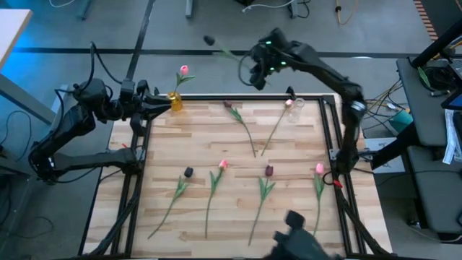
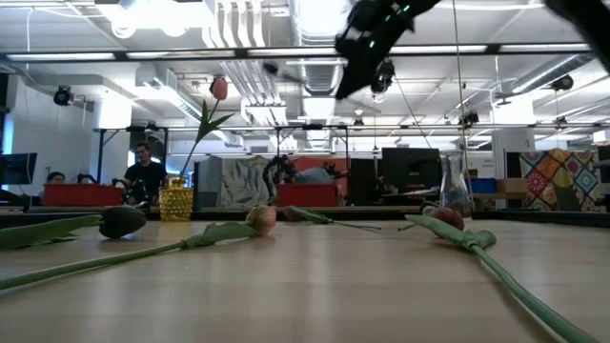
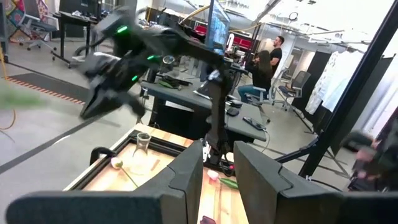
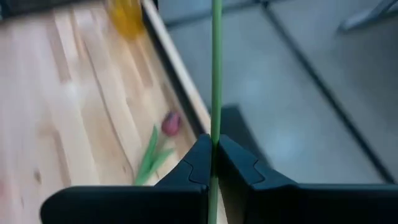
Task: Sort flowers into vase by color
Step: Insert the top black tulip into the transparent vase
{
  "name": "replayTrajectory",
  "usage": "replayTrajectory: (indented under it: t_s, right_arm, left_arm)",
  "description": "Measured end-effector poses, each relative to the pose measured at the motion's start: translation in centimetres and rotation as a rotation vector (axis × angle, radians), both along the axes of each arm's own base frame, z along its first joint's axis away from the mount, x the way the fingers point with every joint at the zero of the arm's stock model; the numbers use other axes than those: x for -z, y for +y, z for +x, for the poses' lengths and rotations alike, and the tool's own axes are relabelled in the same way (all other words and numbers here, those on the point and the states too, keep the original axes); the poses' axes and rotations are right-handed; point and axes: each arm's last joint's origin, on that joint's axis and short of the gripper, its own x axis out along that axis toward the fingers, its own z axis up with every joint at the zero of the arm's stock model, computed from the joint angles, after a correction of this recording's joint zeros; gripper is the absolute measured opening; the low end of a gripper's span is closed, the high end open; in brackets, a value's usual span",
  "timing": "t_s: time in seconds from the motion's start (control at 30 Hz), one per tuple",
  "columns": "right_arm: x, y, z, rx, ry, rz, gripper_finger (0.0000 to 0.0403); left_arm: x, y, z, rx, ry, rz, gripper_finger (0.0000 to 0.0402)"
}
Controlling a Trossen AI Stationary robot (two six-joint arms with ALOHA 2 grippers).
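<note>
My right gripper [image 1: 254,72] is raised beyond the table's far edge, shut on a dark-headed tulip [image 1: 208,41] that shows blurred in the high view. One pink tulip [image 1: 184,70] stands in the yellow vase [image 1: 175,102] at the far left corner. The clear vase [image 1: 297,108] stands at the far right, with a pink tulip [image 1: 289,103] lying beside it. Several more tulips lie flat on the table, among them a maroon one [image 1: 228,105], a dark one [image 1: 188,172] and a pink one [image 1: 223,165]. My left gripper [image 1: 160,104] is high above the table, open and holding nothing [image 3: 217,177]. My right gripper pinches the tulip's thin green stem [image 4: 215,134] between its two fingers. The fingers lie across the stem, which runs straight on past them. The flower is lifted clear of the table, and its dark head points toward the left, away from the gripper.
A black frame [image 1: 326,123] rims the wooden table. A dark device [image 1: 296,242] sits at the near edge. Bare wood lies in the middle between the far and near rows of flowers. People sit at desks [image 3: 264,59] in the room beyond.
</note>
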Motion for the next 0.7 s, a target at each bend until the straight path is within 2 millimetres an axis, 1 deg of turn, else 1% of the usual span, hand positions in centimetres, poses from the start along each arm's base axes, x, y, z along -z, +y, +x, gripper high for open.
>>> replayTrajectory:
  t_s: [0.07, 0.17, 0.27, 0.33, 0.4, 0.5, 0.6, 0.7]
  right_arm:
    - [-1.7, 1.4, -1.5, 0.013, -0.068, -0.042, 0.0012]
    - [-3.6, 3.6, -4.0, 0.059, -0.161, -0.111, 0.0012]
    - [-4.4, 5.8, -6.9, 0.137, -0.223, -0.196, 0.0012]
    - [-4.3, 7.1, -8.6, 0.194, -0.270, -0.259, 0.0012]
    - [-3.6, 8.2, -10.1, 0.259, -0.328, -0.316, 0.0012]
    - [-1.7, 9.6, -12.1, 0.349, -0.413, -0.402, 0.0012]
    - [0.7, 10.5, -13.4, 0.424, -0.487, -0.485, 0.0012]
    - [3.5, 11.0, -14.2, 0.486, -0.537, -0.531, 0.0012]
  left_arm:
    - [0.0, 0.0, -0.1, 0.000, -0.004, 0.002, 0.0077]
    - [0.0, 0.0, -0.1, 0.000, -0.004, 0.002, 0.0077]
    - [0.0, 0.0, -0.1, 0.000, -0.003, 0.002, 0.0077]
    - [0.0, 0.0, -0.1, 0.000, -0.003, 0.002, 0.0077]
    - [-0.1, 0.0, -0.1, 0.000, -0.007, 0.004, 0.0077]
    - [-0.3, 0.0, 0.0, -0.001, -0.027, 0.014, 0.0077]
    - [-0.5, 0.1, 0.1, -0.001, -0.047, 0.024, 0.0077]
    - [-0.7, 0.1, 0.2, -0.004, -0.062, 0.032, 0.0077]
